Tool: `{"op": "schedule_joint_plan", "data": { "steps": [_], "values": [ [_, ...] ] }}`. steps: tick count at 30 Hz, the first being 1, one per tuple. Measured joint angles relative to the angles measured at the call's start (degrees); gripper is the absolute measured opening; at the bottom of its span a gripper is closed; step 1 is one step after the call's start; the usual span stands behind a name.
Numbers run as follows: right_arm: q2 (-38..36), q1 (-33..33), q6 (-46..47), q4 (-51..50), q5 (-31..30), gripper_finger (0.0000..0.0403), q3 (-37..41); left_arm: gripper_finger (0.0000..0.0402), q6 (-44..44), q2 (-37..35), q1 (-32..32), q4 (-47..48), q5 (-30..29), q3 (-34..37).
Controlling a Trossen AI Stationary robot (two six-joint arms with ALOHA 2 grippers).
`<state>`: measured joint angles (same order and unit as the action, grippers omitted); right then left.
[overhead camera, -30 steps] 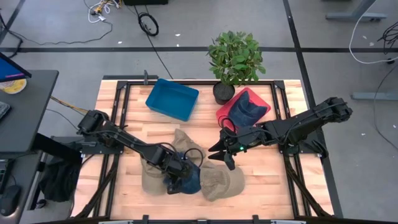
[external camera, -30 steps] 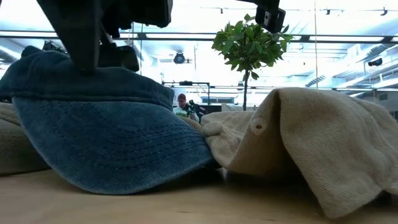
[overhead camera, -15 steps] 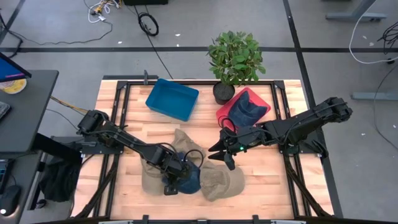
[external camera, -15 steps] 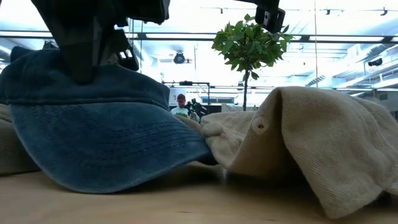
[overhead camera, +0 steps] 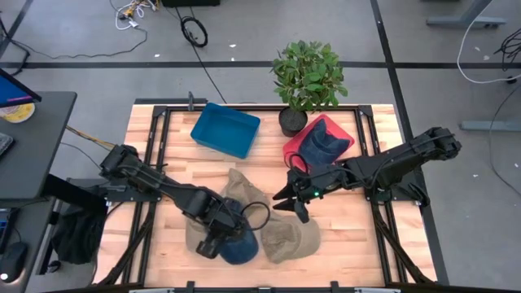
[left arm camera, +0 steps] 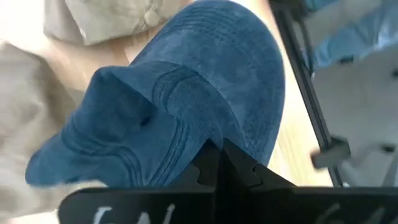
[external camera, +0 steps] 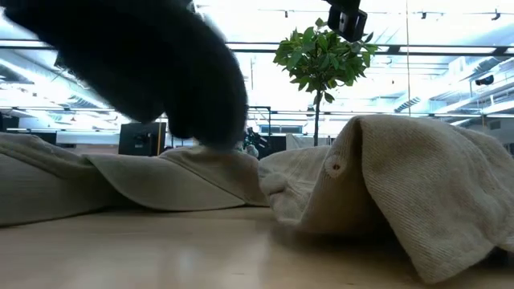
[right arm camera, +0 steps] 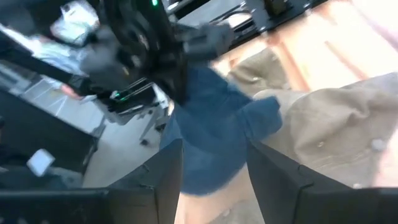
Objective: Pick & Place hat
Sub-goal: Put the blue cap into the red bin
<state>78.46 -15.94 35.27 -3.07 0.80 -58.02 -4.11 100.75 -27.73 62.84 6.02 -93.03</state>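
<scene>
The blue denim hat (overhead camera: 241, 246) hangs near the table's front edge, with my left gripper (overhead camera: 213, 241) shut on it. It fills the left wrist view (left arm camera: 186, 99) and shows in the right wrist view (right arm camera: 217, 118). In the low view only a dark blur (external camera: 161, 72) marks that arm above the table. My right gripper (overhead camera: 290, 200) hovers open to the right of the hat pile, fingers (right arm camera: 163, 174) empty. One tan hat (overhead camera: 291, 238) lies on the wood beside the blue one. Another tan hat (overhead camera: 194, 231) lies under my left arm. My left gripper pinches the blue hat's cloth (left arm camera: 205, 134) between its two shut fingers, at the hat's edge nearest the wrist. Whether that edge is brim or crown I cannot tell. The hat hangs off the fingertips, lifted clear of the table.
A third tan hat (overhead camera: 241, 185) lies behind the pile. At the back stand a blue bin (overhead camera: 225, 129), a potted plant (overhead camera: 308, 77) and a red bin (overhead camera: 342, 134) holding a dark blue hat (overhead camera: 319, 145). Bare wood lies at the left and right of the table.
My left gripper has shut on the blue hat and risen with it, turning and shifting a little toward the table's left and near edges. The hat, which lay on the table between the tan hats, is lifted clear and has left the low view.
</scene>
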Motion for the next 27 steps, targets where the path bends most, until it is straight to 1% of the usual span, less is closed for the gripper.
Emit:
{"op": "schedule_joint_plan", "data": {
  "steps": [3,7,11,14,19,23,25,27],
  "values": [
    [0.0,1.75,1.47,0.0,5.05,0.0181,0.0,0.0004,4.97,0.0,-0.86,5.15,-0.04,-5.04],
    [0.0,3.98,2.04,0.0,11.02,0.0181,0.0,0.0004,12.51,-0.02,-2.4,9.69,-0.3,-10.47],
    [0.0,5.75,1.79,0.02,13.56,0.0192,0.0,0.0004,21.24,-0.02,-4.43,10.9,-1.81,-13.35],
    [0.0,7.02,2.43,0.1,14.79,0.021,0.0,0.0004,26.48,-0.04,-5.97,11.56,-6.86,-13.64],
    [0.0,8.99,5.6,0.81,17.93,0.0248,0.01,0.0003,38.95,0.46,-8.11,13.76,-19.89,-13.62],
    [0.02,9.55,6.19,1.34,19.23,0.0272,0.02,0.0003,48.06,0.48,-8.25,13.58,-30.09,-13.62],
    [0.02,9.6,5.31,2.71,19.15,0.0281,0.02,0.0003,52.71,0.5,-8.1,13.1,-33.55,-13.62],
    [0.02,9.61,3.93,4.29,17.74,0.0287,0.02,0.0003,57.36,0.5,-8.06,11.43,-34.65,-13.62]
  ]
}}
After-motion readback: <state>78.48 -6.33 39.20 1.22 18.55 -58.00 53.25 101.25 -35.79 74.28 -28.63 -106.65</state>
